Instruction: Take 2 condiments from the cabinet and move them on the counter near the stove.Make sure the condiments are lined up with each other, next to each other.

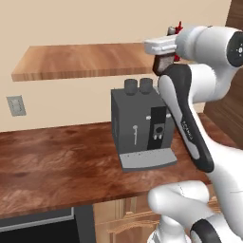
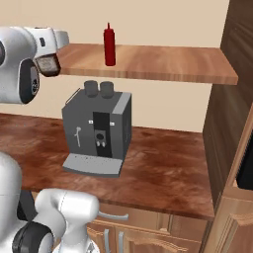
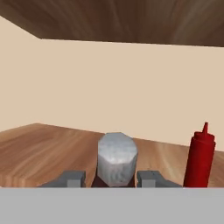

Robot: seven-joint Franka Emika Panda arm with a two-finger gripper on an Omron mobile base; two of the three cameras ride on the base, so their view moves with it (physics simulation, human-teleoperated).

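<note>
the table (image 2: 163,168) runs wide and reddish-brown below, with a grey coffee machine (image 2: 98,132) standing on it; no stove shows from here. above the machine hangs the shelf (image 1: 80,60), a long pale plank, and the arm (image 1: 190,114) reaches up to its level.

on the shelf the ketchup (image 2: 109,45) stands upright, nozzle at 12 o'clock, close to the plank's front edge. in the hand view it (image 3: 200,157) sits at about 3 o'clock from the fingers, just beside them but clear of them.

the brown bottle (image 3: 117,161) is dead centre in the hand view, its pale face rising between the two finger tips, long axis upright. the fingers (image 3: 111,179) stand narrow, one tip on each side of it, and look clamped on it (whether its base rests on the plank or hangs just off it i cannot tell, since the bottom is hidden). in the right base view the same bottle (image 2: 48,64) shows under the hand at the shelf's left end.

my reading is that the first condiment is in the grip and the carry down is next. that move turns on the ketchup at 3 o'clock: pulling straight back toward 6 o'clock, away from the wall, should keep clear of it.
</note>
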